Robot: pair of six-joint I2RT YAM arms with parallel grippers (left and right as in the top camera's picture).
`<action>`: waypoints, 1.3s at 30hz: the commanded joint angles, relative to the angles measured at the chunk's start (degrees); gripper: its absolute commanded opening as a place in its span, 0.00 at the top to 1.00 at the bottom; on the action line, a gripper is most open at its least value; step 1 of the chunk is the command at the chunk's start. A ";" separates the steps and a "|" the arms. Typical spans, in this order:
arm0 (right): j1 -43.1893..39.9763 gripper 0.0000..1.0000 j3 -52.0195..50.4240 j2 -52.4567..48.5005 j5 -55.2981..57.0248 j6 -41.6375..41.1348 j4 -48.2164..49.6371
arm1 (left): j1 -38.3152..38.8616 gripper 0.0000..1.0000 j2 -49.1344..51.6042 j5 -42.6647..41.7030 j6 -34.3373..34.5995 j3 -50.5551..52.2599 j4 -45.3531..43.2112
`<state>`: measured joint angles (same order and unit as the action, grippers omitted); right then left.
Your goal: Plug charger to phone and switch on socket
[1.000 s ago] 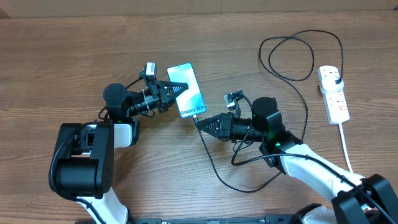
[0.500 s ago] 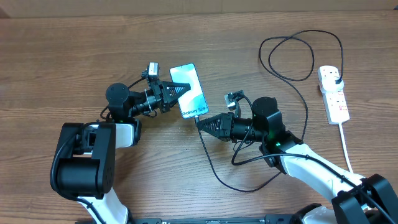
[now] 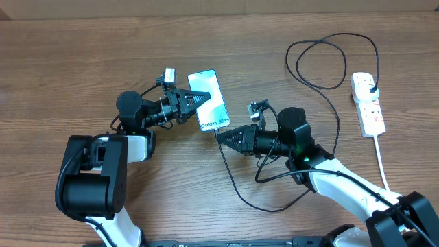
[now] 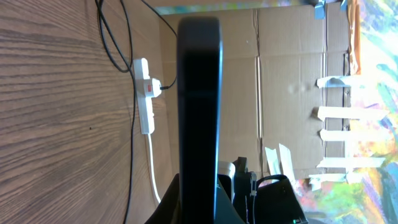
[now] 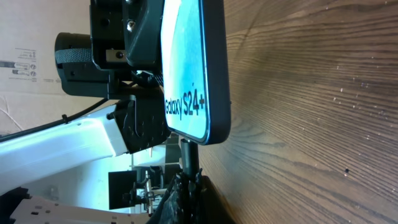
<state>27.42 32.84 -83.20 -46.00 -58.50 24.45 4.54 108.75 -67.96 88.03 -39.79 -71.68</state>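
The left pincer [image 3: 194,101] is clamping the phone [image 3: 208,98] at its long side, lifted off the tabletop [image 3: 82,55]. The right pincer [image 3: 220,134] is pinching the charger [image 5: 188,154] by its stiff tip, at the phone's lower edge. The phone is looking smooth, slippery and fragile.

Bench [image 3: 68,62] is warm brown wood grain with darker streaks. The phone [image 3: 208,100] has a light-blue screen fading to white, dark "Galaxy S24+" lettering and a black rim. The charger [image 3: 339,120] is plain black all along. The socket [image 3: 368,104] is white with red marks at the switches, and its cord [image 3: 381,161] is white too. Left pincer [image 3: 199,99] and right pincer [image 3: 221,135] are both black. The right arm [image 3: 343,182] goes black to white, with a tiny green light [image 3: 296,162].
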 commanded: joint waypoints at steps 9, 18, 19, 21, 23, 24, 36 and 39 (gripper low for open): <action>-0.17 0.96 0.00 1.22 6.75 -0.24 2.54 | 1.14 0.96 -2.03 -10.43 -2.82 -0.83 -0.13; -0.17 0.96 0.02 1.22 8.96 -0.26 4.26 | 1.14 0.96 -2.03 -13.42 -4.83 -0.83 1.27; -0.17 0.96 0.02 1.22 9.22 -0.24 4.31 | 1.16 0.96 -2.03 -13.57 -5.40 -0.83 1.90; -0.17 0.96 0.02 1.22 9.64 -0.26 4.79 | 1.18 0.96 -2.03 -13.84 -6.51 -0.83 3.50; -0.17 0.96 0.02 1.22 9.97 -0.26 5.11 | 1.18 0.96 -2.03 -13.92 -7.34 -0.81 4.83; -0.20 0.96 0.02 1.22 10.05 -0.24 5.11 | 1.18 0.96 -2.03 -13.92 -7.52 -0.81 5.07; -0.20 0.89 0.02 1.25 10.64 0.50 5.31 | 1.27 0.96 -2.03 -13.07 -7.26 -0.83 5.03; -1.29 0.66 0.02 1.49 5.53 3.82 7.48 | 0.76 0.96 -2.03 -11.56 -7.28 -0.83 5.03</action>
<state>28.01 31.62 -83.15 -42.57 -57.69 29.63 4.54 108.49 -72.38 82.72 -40.93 -66.32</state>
